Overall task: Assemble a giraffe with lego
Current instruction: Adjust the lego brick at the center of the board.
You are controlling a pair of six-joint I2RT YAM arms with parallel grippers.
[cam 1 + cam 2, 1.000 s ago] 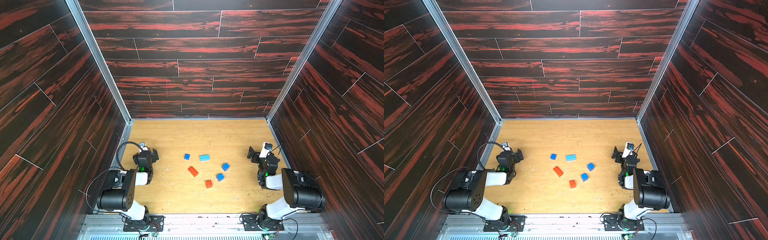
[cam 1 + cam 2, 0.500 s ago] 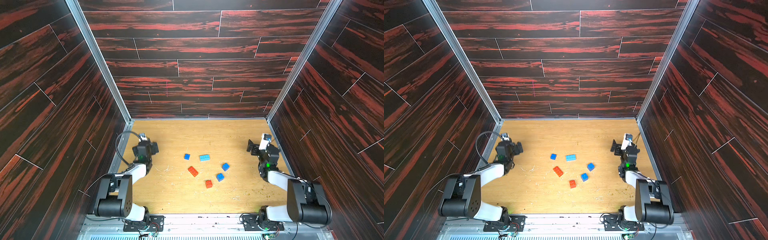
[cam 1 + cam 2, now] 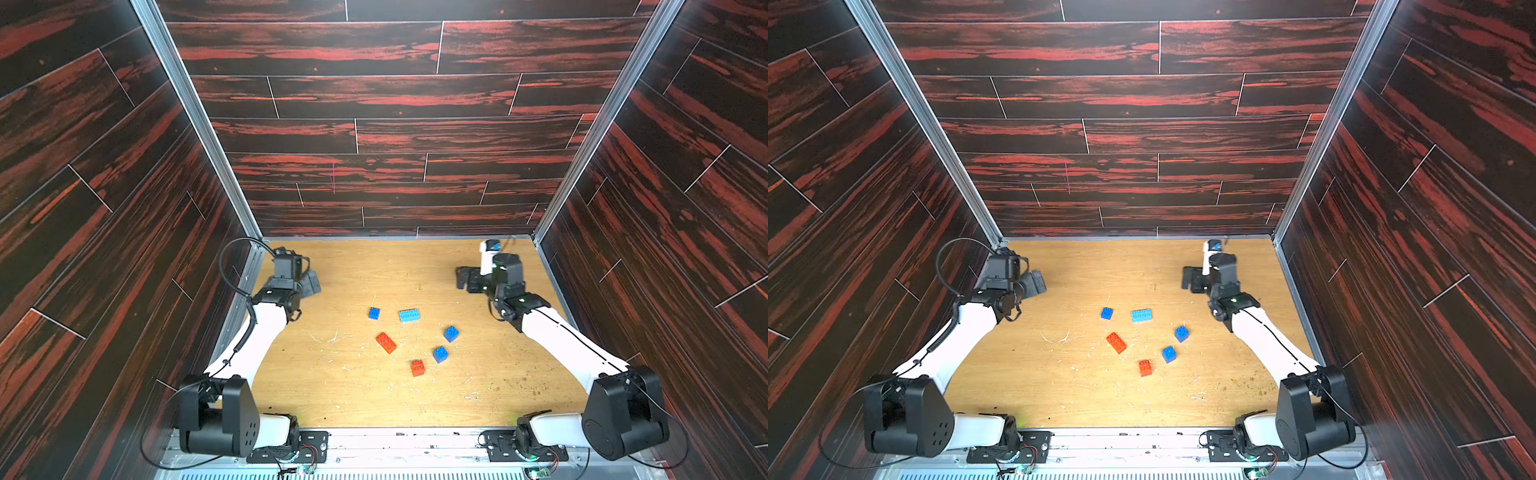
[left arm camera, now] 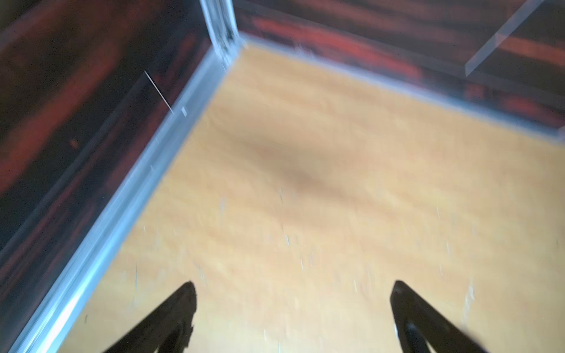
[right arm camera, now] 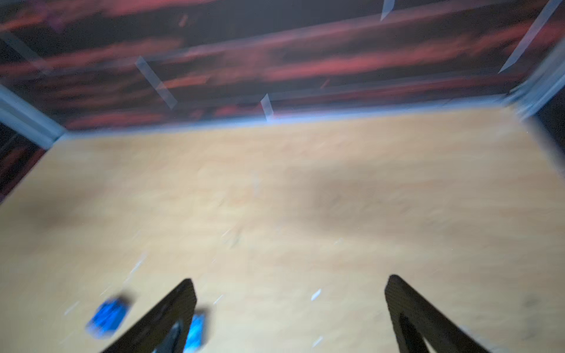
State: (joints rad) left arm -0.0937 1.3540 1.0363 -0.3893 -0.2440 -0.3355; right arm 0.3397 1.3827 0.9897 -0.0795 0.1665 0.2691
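Observation:
Several lego bricks lie apart mid-table, none joined, so no giraffe is in view. They are a dark blue square point(image 3: 374, 313) point(image 3: 1106, 313), a light blue long one point(image 3: 409, 315) point(image 3: 1141, 315), a red-orange long one point(image 3: 386, 343) point(image 3: 1116, 343), two more dark blue squares point(image 3: 451, 333) point(image 3: 440, 354) and a red-orange square point(image 3: 417, 368) point(image 3: 1145, 368). My left gripper point(image 3: 309, 282) point(image 4: 293, 293) hovers open and empty at the far left. My right gripper point(image 3: 467, 280) point(image 5: 289, 288) hovers open and empty at the far right. The blurred right wrist view catches two blue bricks point(image 5: 107, 316) beside its fingertip.
The wooden table point(image 3: 374, 270) is boxed in by dark red-streaked walls on three sides, with metal corner posts point(image 3: 199, 124). Both arm bases sit on the rail at the near edge point(image 3: 395, 436). Pale scratches and crumbs mark the tabletop.
Both arms have unfolded and reached toward the back of the table, carrying the grippers farther from their bases. The jaws stay open and the bricks have not moved.

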